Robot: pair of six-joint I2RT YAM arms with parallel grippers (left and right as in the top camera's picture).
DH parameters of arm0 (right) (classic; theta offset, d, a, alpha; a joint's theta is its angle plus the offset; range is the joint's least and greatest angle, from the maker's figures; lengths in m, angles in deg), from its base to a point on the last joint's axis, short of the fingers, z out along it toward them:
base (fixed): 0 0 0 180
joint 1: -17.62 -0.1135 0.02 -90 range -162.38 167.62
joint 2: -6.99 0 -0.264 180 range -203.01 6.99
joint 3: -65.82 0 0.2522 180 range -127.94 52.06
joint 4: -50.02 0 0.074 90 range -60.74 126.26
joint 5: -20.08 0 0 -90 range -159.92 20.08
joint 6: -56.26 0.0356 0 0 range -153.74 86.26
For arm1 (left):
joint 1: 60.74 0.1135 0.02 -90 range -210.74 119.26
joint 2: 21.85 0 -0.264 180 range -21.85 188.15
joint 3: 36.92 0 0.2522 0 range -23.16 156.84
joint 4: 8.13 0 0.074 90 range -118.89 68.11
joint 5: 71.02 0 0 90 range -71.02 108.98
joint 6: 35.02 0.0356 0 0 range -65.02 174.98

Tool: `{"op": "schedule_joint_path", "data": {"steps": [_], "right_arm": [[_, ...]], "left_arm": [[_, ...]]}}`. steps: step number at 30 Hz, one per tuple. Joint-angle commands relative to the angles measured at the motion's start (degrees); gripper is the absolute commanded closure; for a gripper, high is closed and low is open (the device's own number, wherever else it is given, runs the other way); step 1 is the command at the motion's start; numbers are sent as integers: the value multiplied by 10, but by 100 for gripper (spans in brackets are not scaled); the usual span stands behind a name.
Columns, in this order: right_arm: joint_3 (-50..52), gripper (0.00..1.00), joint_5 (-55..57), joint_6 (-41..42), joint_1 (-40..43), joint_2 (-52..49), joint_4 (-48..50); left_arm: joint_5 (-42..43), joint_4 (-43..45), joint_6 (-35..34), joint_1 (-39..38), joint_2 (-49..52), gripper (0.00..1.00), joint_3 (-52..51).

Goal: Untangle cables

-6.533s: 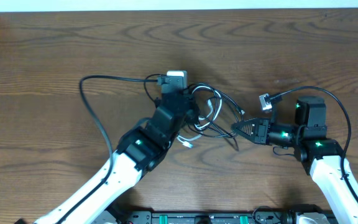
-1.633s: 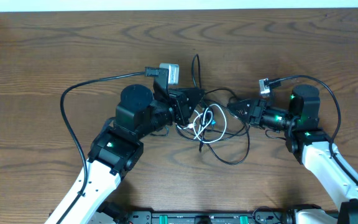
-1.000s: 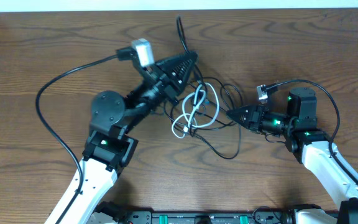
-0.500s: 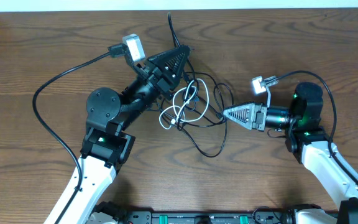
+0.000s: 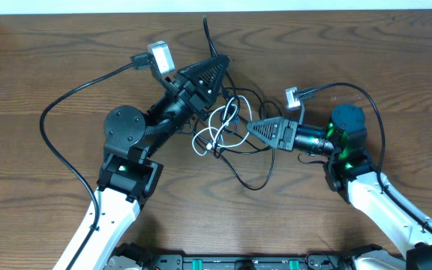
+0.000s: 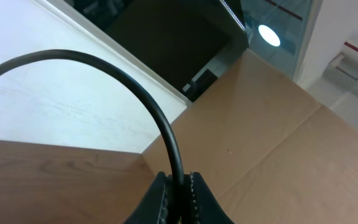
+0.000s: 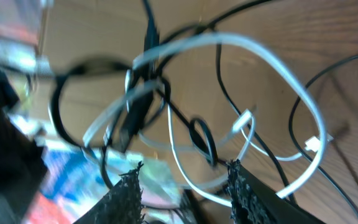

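The cables lie in a tangle at mid-table: a thin white cable [image 5: 224,126] looped through thin black cables [image 5: 255,166]. My left gripper [image 5: 220,63] is shut on one black cable [image 6: 166,127], a loop of which arcs up past the fingers. The left wrist view shows that cord pinched between the closed pads [image 6: 191,193]. My right gripper [image 5: 252,126] points left at the tangle's right side and stands open. In the right wrist view its fingertips [image 7: 129,183] straddle strands of the white cable [image 7: 263,59] and a black loop [image 7: 204,140], without clamping them.
The thicker black wire [image 5: 58,112] of the left arm's camera sweeps wide over the left of the wooden table [image 5: 51,45]. The right arm's own wire [image 5: 366,94] arches above its wrist. The table's white far edge [image 5: 313,6] runs along the top.
My right gripper has moved left, its tip now in the tangle's right side. The left gripper, after pulling its black cable up and back, has held still for the last half second.
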Motion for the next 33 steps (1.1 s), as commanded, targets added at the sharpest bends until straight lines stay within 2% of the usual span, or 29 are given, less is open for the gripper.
{"op": "schedule_joint_path", "data": {"steps": [1, 5, 8, 23, 33], "right_arm": [[-1, 59, 51, 141, -3, -2, 32], [-1, 64, 52, 207, -3, -2, 112], [-1, 68, 56, 237, -3, -2, 121], [-1, 71, 80, 252, -59, -4, 104], [-1, 70, 146, 251, -88, -5, 104]], "left_arm": [[29, 5, 2, 2, 0, 92, 23], [63, 5, 28, 2, 0, 92, 23], [73, 6, 28, 2, 0, 92, 23], [74, 5, 27, 2, 0, 92, 23], [110, 6, 27, 2, 0, 92, 23]]}}
